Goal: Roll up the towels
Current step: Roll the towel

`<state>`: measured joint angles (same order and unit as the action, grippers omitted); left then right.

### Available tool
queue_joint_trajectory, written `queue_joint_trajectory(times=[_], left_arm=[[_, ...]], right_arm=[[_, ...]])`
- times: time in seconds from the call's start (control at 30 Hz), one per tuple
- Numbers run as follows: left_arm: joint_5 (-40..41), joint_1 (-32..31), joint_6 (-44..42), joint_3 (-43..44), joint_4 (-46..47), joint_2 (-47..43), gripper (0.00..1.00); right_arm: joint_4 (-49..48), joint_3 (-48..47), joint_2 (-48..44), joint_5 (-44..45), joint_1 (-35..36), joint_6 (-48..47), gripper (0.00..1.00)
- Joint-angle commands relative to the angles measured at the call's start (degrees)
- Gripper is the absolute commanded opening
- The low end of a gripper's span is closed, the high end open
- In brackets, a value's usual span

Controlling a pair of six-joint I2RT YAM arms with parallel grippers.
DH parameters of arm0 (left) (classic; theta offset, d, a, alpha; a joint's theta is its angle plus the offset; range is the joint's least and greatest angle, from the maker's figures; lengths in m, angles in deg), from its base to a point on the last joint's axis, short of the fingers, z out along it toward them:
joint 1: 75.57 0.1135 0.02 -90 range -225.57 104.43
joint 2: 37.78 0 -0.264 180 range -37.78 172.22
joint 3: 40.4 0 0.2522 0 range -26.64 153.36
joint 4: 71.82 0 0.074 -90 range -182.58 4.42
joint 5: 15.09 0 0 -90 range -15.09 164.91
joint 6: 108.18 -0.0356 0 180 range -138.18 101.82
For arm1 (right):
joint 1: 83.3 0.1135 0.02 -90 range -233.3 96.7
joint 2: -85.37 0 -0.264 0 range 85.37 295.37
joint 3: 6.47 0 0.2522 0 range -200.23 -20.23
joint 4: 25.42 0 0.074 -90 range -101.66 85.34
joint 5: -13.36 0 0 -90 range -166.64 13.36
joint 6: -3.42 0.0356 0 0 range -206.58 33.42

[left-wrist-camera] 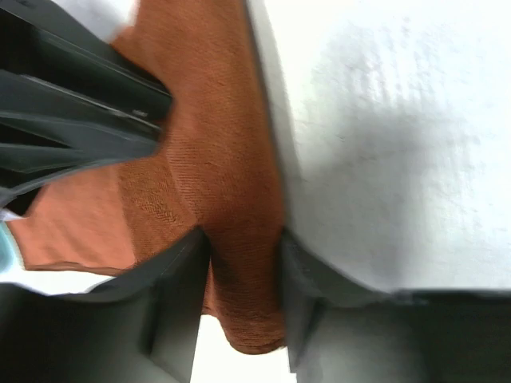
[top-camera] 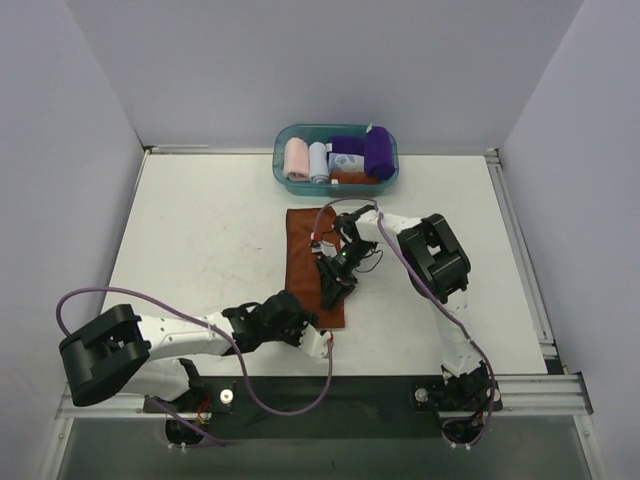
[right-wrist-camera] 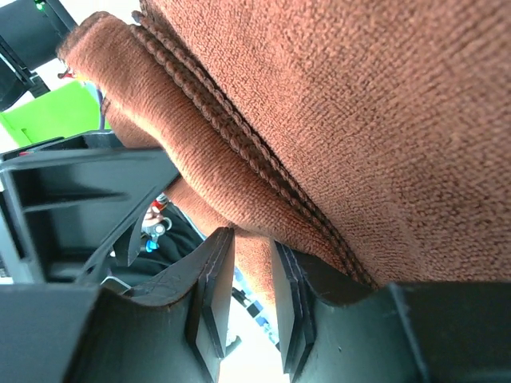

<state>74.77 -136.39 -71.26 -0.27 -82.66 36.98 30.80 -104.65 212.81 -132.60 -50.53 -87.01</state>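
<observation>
The rust-brown towel [top-camera: 308, 250] lies flat on the table, its long side running away from me. My left gripper [top-camera: 322, 340] is at its near left corner; in the left wrist view [left-wrist-camera: 243, 238] the jaws stand on both sides of a bunched fold of brown towel [left-wrist-camera: 239, 287] and press on it. My right gripper [top-camera: 336, 288] is on the right edge just beyond, and its pads [right-wrist-camera: 209, 295] are a little open around a fold of the brown towel [right-wrist-camera: 254, 271]. The purple towel [top-camera: 378, 152] sits rolled in the basket.
A teal basket [top-camera: 285, 135] at the back holds rolled pink [top-camera: 297, 160] and pale blue [top-camera: 318, 160] cloths beside the purple towel. The two grippers work close together. White table surface [top-camera: 200, 240] stretches to the left, with walls on three sides.
</observation>
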Motion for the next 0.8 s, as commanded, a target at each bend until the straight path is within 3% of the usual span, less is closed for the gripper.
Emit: queue_joint_trajectory(times=[0.0,0.07,0.1,0.13,0.23,0.33,0.5,0.6,0.77], left_arm=[[0.1,-0.3,2.1,1.3,-5.1,0.9,0.42],[-6.7,0.9,4.1,3.9,-12.5,1.3,0.3],[-13.0,1.8,3.8,6.7,-19.6,1.6,0.17],[-16.2,4.7,3.4,8.2,-22.7,2.2,0.11],[-25.4,10.3,5.1,13.1,-29.9,4.8,0.0],[-34.7,13.3,5.3,19.6,-38.1,10.6,0.0],[-46.2,19.3,3.9,27.7,-49.3,20.6,0.0],[-49.1,23.5,2.2,33.0,-54.8,27.3,0.0],[-52.9,29.7,-2.1,44.4,-67.3,42.4,0.0]], right_arm=[[1.0,0.9,1.2,4.5,0.4,-0.9,0.27],[0.7,1.5,-1.0,4.8,-0.9,-0.9,0.32],[0.5,1.7,-1.9,5.0,-1.5,-1.0,0.35],[0.4,2.1,-4.2,5.3,-2.1,-1.2,0.37],[0.2,2.7,-9.8,6.3,-5.7,-2.0,0.43],[-0.4,3.4,-15.7,6.1,-10.0,-2.2,0.47],[-6.1,12.5,-28.9,10.1,-14.5,-3.7,0.46],[-7.7,17.7,-40.1,13.6,-14.4,-7.2,0.46],[-6.8,21.4,-49.6,15.4,-12.3,-11.2,0.44]])
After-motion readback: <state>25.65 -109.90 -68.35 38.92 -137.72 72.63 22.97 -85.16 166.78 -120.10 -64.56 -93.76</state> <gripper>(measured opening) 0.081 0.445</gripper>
